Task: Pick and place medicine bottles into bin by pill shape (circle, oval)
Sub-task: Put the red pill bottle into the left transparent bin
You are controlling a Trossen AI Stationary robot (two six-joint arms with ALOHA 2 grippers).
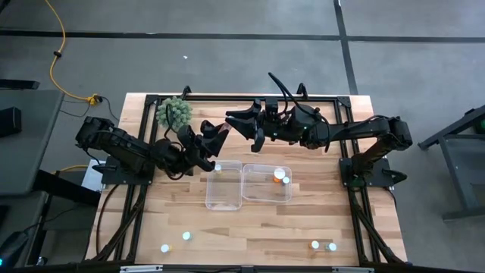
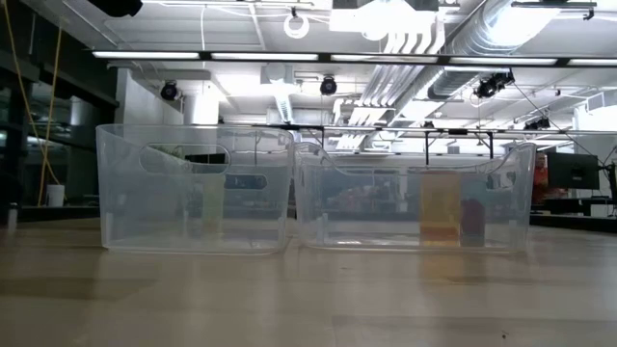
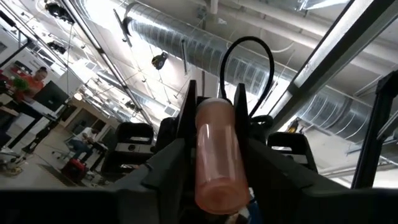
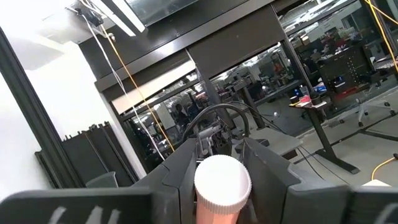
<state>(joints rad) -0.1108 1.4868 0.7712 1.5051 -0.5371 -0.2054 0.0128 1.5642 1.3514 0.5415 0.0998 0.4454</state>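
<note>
A small orange medicine bottle (image 3: 216,158) sits clamped between the dark fingers of my left gripper (image 1: 216,140), left of centre in the high view, above the back edge of the left clear plastic bin (image 1: 223,184). The fuzzy green plant ball (image 1: 175,112) sits just upper left of that gripper. At centre, my right gripper (image 1: 241,125) faces the left one, its jaws narrowed on the same orange white-capped medicine bottle (image 4: 222,185). Right of centre, the right clear plastic bin (image 1: 267,183) holds two white-capped bottles (image 1: 280,175). Low in the frame on the wooden table (image 1: 250,227), two bottles (image 1: 175,242) lie lower left and another pair (image 1: 323,245) lower right.
</note>
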